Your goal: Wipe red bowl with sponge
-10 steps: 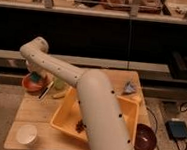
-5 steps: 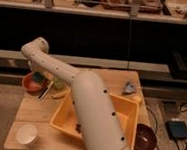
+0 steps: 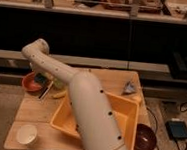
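Gripper (image 3: pixel 42 79) lowering the sponge (image 3: pixel 39 78) over the red bowl (image 3: pixel 31 82).
Jaws are clamping the sponge, bowl sitting beneath them at the tabletop's (image 3: pixel 42 115) left edge; arm has swung slightly since earlier.

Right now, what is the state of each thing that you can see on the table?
red bowl: upright at the table's far left, sponge over it.
sponge: at the gripper, over the red bowl.
gripper: shut, at the sponge.
white cup: upright, near left corner.
maroon bowl: upright, right edge.
yellow tray: flat, mid-table.
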